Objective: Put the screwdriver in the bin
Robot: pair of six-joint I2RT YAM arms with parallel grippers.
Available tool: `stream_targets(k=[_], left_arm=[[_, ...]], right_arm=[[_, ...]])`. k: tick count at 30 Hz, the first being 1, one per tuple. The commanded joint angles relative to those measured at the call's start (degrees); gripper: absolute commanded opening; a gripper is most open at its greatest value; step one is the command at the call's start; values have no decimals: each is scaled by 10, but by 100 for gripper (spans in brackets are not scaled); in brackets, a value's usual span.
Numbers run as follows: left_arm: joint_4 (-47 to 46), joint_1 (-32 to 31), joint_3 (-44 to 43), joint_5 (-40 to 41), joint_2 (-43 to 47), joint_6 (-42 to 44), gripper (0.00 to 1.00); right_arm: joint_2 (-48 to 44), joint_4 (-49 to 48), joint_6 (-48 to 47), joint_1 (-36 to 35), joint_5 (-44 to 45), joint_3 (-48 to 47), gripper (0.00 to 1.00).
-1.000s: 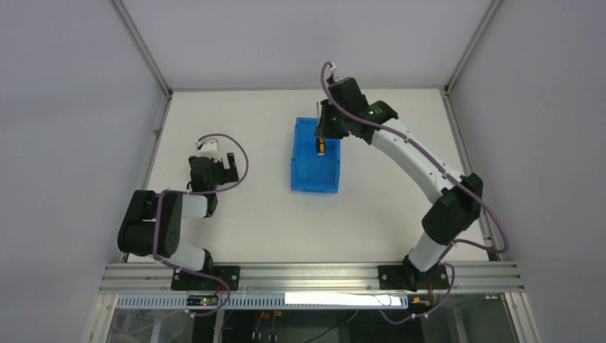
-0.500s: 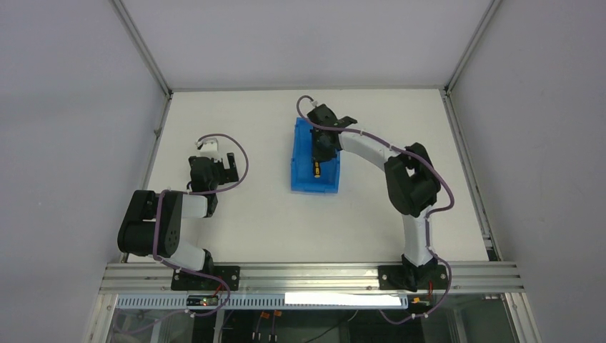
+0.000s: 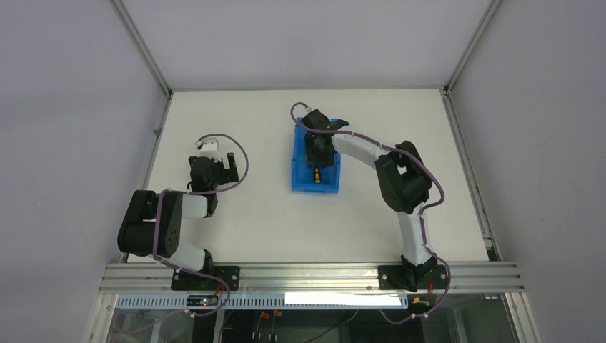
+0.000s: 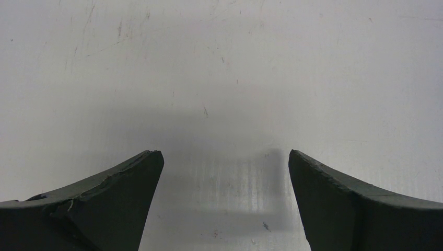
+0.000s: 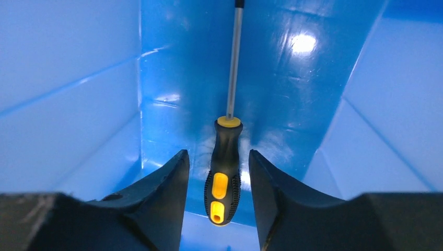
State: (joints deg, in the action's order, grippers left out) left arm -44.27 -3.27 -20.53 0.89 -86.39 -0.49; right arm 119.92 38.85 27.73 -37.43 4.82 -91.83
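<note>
No readable text, labels, brands or numbers on anything in view.

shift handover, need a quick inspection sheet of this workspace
surface: white table, faint scuffs
job's things: screwdriver inside the blue bin
clutter: nothing seen
left end effector: open above the table, holding nothing
right end effector: open, down in the bin, fingers either side of the handle with gaps
cables: purple cables looped along both arms
surroundings: grey walls, aluminium rail at near edge
</note>
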Motion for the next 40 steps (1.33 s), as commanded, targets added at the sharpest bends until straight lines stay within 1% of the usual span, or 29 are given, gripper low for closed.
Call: stream_targets(k=[1,4,6,7,8,9,10,13,14,17,18,19,21,23,25,28,32,36,40], left_arm=[[-22,4,-12,-11,0,-3,100],[-22,4,-12,-11,0,-4,100],[-22,5,-12,-11,1,-4,100],[-22,4,-12,-11,1,-4,100],[-23,5,-12,-11,1,-4,100],[-22,5,-12,-11,0,-4,100],[-22,4,-12,-11,1,-4,100],[-22,5,-12,-11,1,-4,100],[-22,5,-12,-11,1,-4,100],[-23,5,-12,-11,1,-4,100],[-23,5,-12,-12,1,-4,100],[-22,5,-12,-12,0,-3,100],[-22,4,-12,-11,1,-4,100],[-22,4,-12,-11,1,-4,100],[-22,4,-12,-11,0,-4,100],[-23,4,-12,-12,1,-3,100],[-22,4,-12,-11,1,-4,100],[-22,5,-12,-11,0,-4,100],[-22,4,-12,-11,0,-4,100]], right_arm=[[-58,31,-20,-7,29,-57,51],[-97,50,-35,-7,37,-78,56],[-131,60,-53,-6,42,-89,65],[-148,62,-61,-6,45,-91,70],[-168,61,-68,-3,47,-88,79],[-187,55,-75,0,49,-79,91],[-209,46,-82,5,46,-66,98],[-280,-3,-99,38,42,5,99],[-314,-24,-107,60,42,35,99],[-388,-104,-125,119,48,165,99],[-410,-134,-131,137,53,196,99],[-427,-161,-136,156,59,249,99],[-455,-210,-141,192,62,320,99],[-470,-247,-142,223,56,376,99],[-475,-285,-144,238,55,421,99],[-467,-336,-131,242,86,479,99],[-447,-394,-113,243,124,524,99],[-443,-401,-120,245,128,521,99],[-459,-442,-127,246,115,542,99]])
